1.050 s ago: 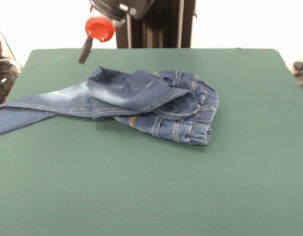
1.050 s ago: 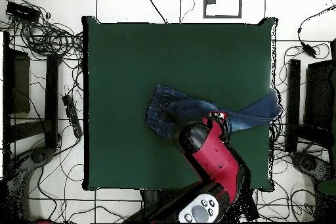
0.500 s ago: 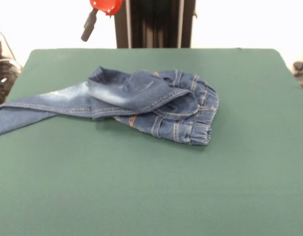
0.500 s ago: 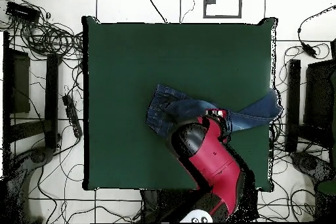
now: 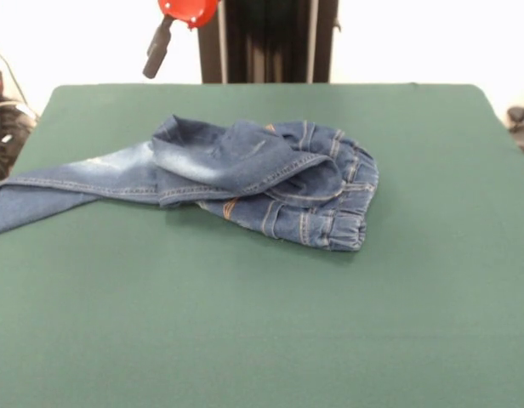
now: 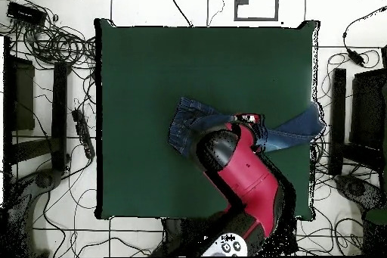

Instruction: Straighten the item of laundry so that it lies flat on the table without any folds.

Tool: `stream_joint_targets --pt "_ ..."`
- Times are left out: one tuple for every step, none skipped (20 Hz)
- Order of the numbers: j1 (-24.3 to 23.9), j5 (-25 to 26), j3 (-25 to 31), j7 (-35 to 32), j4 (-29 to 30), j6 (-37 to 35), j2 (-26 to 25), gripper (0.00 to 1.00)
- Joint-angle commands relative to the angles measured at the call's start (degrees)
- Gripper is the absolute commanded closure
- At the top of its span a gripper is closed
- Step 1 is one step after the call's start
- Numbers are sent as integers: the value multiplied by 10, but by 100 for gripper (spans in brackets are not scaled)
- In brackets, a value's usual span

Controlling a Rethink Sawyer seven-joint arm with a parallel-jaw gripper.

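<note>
The item of laundry [image 5: 262, 183], a small pair of blue jeans with orange stitching, lies bunched and folded over itself on the green table [image 5: 245, 323]. Its gathered waistband faces right. One faded leg stretches to the table's left edge in the front view. Only a dark part of my gripper [image 5: 157, 53] under a red piece shows at the top edge there, raised well above and behind the jeans and touching nothing. In the overhead view my red arm covers the middle of the jeans [image 6: 185, 128], with the gripper [image 6: 249, 122] above them and the table [image 6: 189, 66] around.
In the overhead view, cables [image 6: 64, 43] and black equipment [image 6: 23, 96] lie on the floor left of the table. More dark gear [image 6: 363, 111] stands to the right. The jeans leg [image 6: 302, 125] reaches the table's right edge.
The gripper has risen, so less of it shows at the top of the front view. In the overhead view the arm has shifted slightly further over the jeans. The jeans have not moved.
</note>
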State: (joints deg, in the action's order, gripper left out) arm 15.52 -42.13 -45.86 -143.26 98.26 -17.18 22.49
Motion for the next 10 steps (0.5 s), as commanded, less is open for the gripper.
stream_joint_targets --pt "26 -42 102 -175 -61 -35 -68 0" --pt "29 -47 97 -184 -69 -36 -77 0" --pt "33 -52 94 -191 -76 -37 -85 0" --pt "36 -56 88 -198 -84 -43 -93 0" --pt "39 -60 83 -205 -91 -50 -100 0" --pt "44 -62 74 -214 -102 -61 -111 0" --pt "48 -65 66 -223 -110 -72 -119 0" --pt "52 -66 61 -229 -115 -80 -126 0" --pt "54 -65 55 -233 -122 -92 -131 0" --pt "56 -65 51 -239 -127 -100 -136 0"
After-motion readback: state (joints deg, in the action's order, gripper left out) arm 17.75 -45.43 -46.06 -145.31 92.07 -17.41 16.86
